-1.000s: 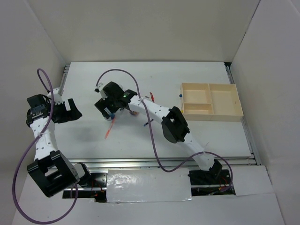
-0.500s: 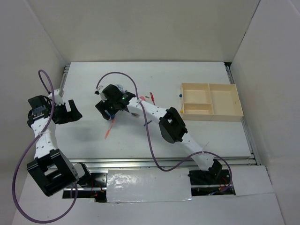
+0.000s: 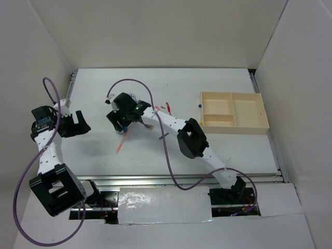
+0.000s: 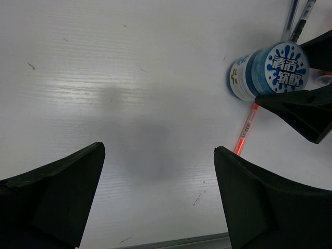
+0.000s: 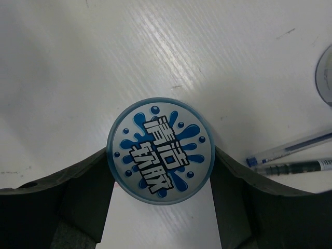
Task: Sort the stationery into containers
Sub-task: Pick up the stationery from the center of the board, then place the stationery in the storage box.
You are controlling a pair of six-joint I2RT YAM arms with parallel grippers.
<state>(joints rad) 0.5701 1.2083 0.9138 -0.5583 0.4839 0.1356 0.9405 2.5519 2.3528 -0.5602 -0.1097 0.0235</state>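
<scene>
This looks like a robot lab, not a home or a shop. Two robot arms, the left arm (image 3: 48,150) and the right arm (image 3: 193,141), are bolted by metal rails (image 3: 155,180) at the near edge of a plain white table (image 3: 233,150), and long purple cables (image 3: 129,80) loop from them. Tall white boards (image 3: 155,36) stand around the table like a box, and one camera looks down from above on it all.
</scene>
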